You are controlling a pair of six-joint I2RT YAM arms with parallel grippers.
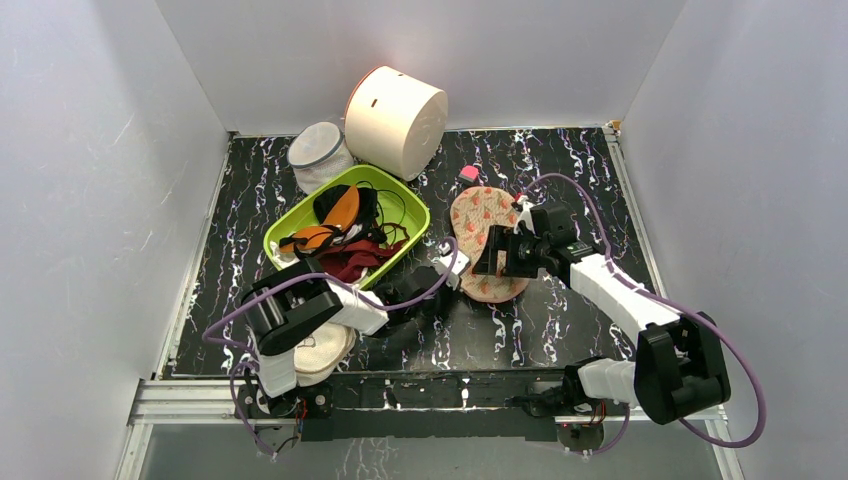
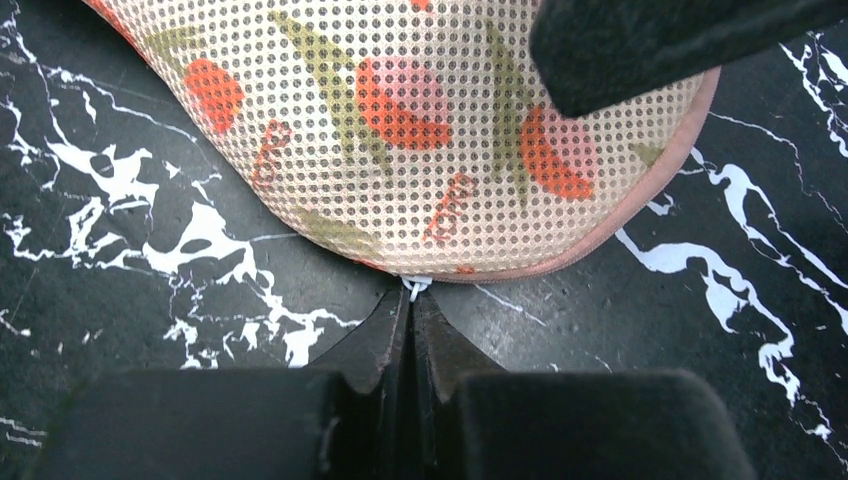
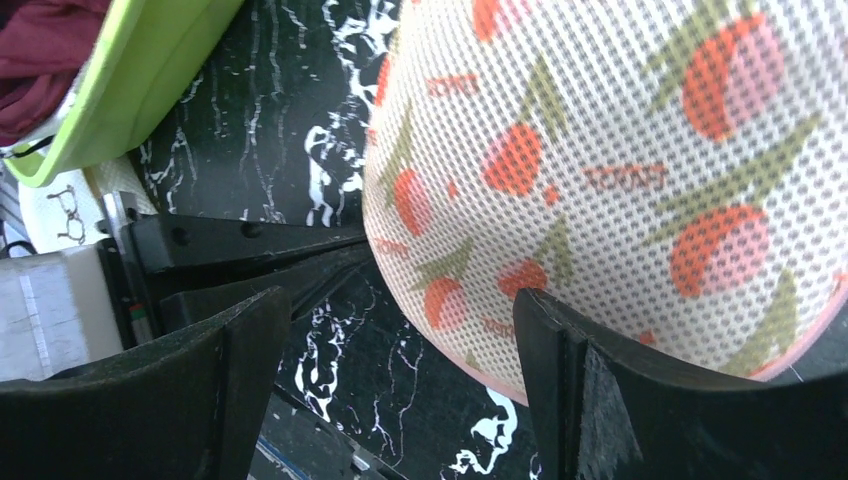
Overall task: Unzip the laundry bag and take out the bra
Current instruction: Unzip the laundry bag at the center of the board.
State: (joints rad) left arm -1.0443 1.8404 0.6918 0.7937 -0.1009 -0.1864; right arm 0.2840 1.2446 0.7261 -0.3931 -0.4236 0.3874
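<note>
**Left end effector pinched shut at the bag's zipper pull**

The black marbled surface [image 1: 560,330] carries a white drum [image 1: 395,120] at the back and a green bin [image 1: 395,182] of tangled garments left of centre. The laundry bag [image 1: 480,225] lies flat on the surface just right of the bin, its printed mesh face up. What is inside does not show through, so the bra cannot be seen. The right end effector [image 1: 500,255] hangs wide open and holds nothing, with one finger over the bag's near end and the other over bare surface. The left end effector [image 2: 411,300] is closed tight at the bag's edge, its tips nipping the small white zipper pull [image 2: 415,286].
</note>
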